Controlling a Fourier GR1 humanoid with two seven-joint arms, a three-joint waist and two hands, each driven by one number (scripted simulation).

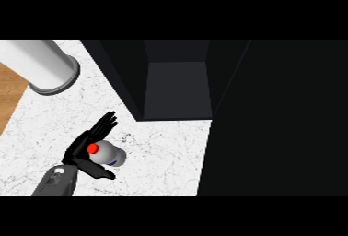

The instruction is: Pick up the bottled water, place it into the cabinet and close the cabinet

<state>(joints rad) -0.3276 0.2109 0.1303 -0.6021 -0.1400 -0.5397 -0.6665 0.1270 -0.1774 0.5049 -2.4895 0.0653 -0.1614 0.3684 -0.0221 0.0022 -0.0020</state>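
The bottled water [108, 155], a small clear bottle with a red cap, stands on the white marble counter [163, 152] at the lower left. My left hand [83, 148] is right beside it on its left. The fingers [103, 124] stretch straight past the bottle's far side and the thumb [99, 172] points out under its near side, so the bottle sits in the gap against the palm. The dark cabinet [176, 87] stands open behind the bottle, to the right, and its inside looks bare. My right hand does not show.
A wide black panel [279, 120], likely the cabinet's open door, fills the view's right side. A large white cylinder with a grey rim [42, 64] stands at the counter's far left corner. Wooden floor [9, 92] shows beyond the counter's left edge.
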